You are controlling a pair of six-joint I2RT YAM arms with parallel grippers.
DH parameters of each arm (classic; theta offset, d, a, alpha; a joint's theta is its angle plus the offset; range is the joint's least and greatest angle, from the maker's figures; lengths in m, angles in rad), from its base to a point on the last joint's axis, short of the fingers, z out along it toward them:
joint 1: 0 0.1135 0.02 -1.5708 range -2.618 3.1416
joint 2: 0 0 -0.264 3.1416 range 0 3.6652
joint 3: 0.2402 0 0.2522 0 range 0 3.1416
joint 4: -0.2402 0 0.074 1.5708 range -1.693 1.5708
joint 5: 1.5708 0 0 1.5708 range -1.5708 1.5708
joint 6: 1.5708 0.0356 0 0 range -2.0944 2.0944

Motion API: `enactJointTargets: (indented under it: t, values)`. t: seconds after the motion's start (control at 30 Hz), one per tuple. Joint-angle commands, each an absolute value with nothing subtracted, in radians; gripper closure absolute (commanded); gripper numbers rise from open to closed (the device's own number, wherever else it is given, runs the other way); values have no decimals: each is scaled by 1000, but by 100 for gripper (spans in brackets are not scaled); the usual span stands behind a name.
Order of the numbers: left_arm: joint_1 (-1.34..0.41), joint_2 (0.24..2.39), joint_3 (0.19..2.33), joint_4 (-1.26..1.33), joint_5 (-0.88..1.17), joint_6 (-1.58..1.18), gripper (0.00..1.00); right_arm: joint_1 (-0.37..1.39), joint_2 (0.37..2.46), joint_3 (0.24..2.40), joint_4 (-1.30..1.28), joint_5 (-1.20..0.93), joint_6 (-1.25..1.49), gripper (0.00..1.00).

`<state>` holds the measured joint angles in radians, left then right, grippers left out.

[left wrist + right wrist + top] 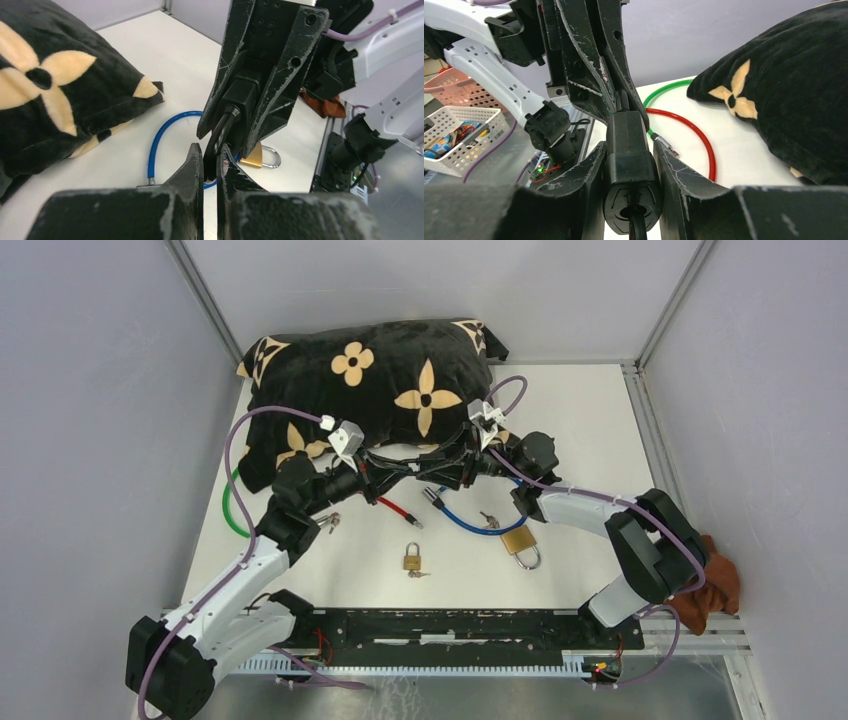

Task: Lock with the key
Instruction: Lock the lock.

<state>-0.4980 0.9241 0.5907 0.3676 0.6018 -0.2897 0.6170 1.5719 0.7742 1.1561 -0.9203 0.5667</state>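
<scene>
A black cable-lock body (626, 150) hangs above the table's middle, and my right gripper (629, 145) is shut on its sides. A black cable (636, 227) runs out of the end nearest that camera. In the left wrist view the same lock body (245, 95) sits between the right fingers. A thin black piece (220, 135), apparently cable, comes out of its lower end. My left gripper (211, 165) is shut on that piece. From above, the left gripper (388, 468) and right gripper (445, 466) meet tip to tip before the pillow.
A black pillow (380, 380) with tan flowers fills the back. On the table lie a red cable (398, 508), a blue cable (470, 523), a green cable (232, 510), a small brass padlock (412, 558) and a larger one (520, 540). A brown cloth (710, 585) sits at the right edge.
</scene>
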Motion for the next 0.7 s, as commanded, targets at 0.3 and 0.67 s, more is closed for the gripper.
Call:
enactJointTargets:
  t: [0.3, 0.67]
  values:
    - [-817, 1100, 740, 470, 1014, -373, 98, 841, 1684, 992, 1026, -876, 484, 100]
    - [-783, 1039, 702, 704, 1109, -457, 98, 762, 1733, 1060, 1100, -1068, 477, 100]
